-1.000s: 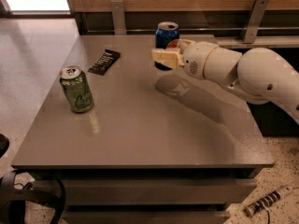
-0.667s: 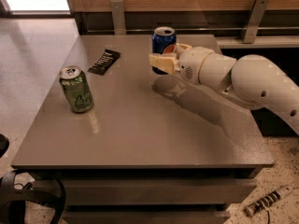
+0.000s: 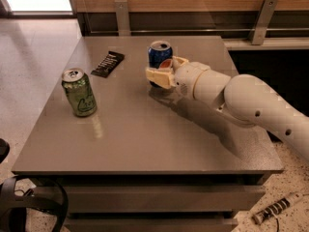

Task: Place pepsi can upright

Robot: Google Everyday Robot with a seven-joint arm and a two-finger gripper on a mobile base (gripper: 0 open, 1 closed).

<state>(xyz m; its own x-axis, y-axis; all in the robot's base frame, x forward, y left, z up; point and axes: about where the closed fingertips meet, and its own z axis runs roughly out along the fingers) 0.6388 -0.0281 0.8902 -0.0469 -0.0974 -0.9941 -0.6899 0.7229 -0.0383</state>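
One end effector (image 3: 160,67) around pepsi can (image 3: 158,53)

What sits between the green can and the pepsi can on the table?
Only bare tabletop in the camera view; the black packet lies just behind that line. The gripper holds the pepsi can.

A green can (image 3: 77,92) stands up on the left side of the gray table (image 3: 145,144). A flat black thing (image 3: 107,64) (hard to tell what) lies behind it, apart. The gripper (image 3: 165,69) is well to their right.
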